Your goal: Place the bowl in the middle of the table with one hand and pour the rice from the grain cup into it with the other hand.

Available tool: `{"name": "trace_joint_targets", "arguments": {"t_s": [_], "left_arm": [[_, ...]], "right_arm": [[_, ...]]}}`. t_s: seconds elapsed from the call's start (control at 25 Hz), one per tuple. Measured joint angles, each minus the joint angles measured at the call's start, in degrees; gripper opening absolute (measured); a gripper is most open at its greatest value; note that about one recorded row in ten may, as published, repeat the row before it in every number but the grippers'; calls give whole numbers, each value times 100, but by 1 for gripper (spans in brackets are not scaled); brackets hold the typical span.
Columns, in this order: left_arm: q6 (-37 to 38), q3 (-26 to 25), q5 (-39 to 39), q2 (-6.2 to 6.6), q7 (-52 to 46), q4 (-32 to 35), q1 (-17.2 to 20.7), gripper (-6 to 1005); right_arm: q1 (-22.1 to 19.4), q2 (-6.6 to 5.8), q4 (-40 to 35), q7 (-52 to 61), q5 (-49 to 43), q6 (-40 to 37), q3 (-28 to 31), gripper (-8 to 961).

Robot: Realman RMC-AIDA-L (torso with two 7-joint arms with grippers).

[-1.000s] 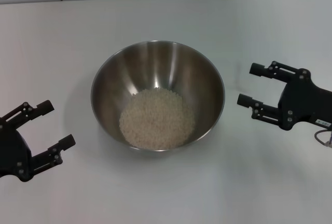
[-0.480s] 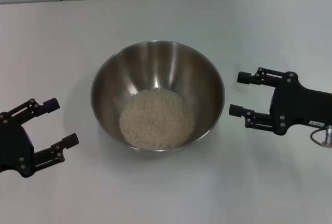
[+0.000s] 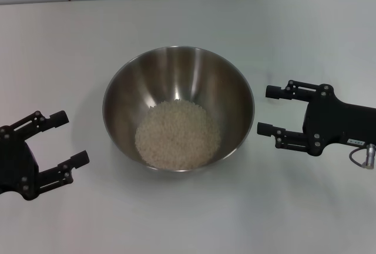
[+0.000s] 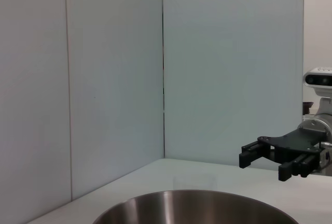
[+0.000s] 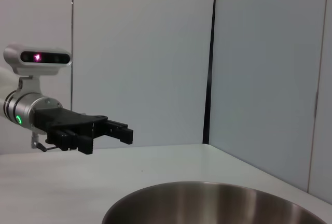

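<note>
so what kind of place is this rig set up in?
Most likely a lab or test booth rather than a kitchen: a bare white table enclosed by plain pale panel walls, holding only a clear cup and a steel bowl of rice between the open left gripper and right gripper.

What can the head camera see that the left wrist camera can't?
Only the head view shows the rice heaped inside the bowl, and the left gripper, open on the bowl's left. Only the left wrist view shows the tall panel walls behind the table and a camera module above the right arm. Both show the bowl's steel rim, the white table and the right gripper, open, near the bowl's right side. The grain cup shows faintly in both.
</note>
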Motion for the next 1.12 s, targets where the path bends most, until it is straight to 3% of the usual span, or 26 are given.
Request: {"name": "trace_joint_targets", "arguments": {"t_s": [1.12], "left_arm": [[-89, -43, 213, 0, -1, 51, 41, 785]], "right_arm": [[-42, 36, -132, 63, -33, 172, -45, 685]]}}
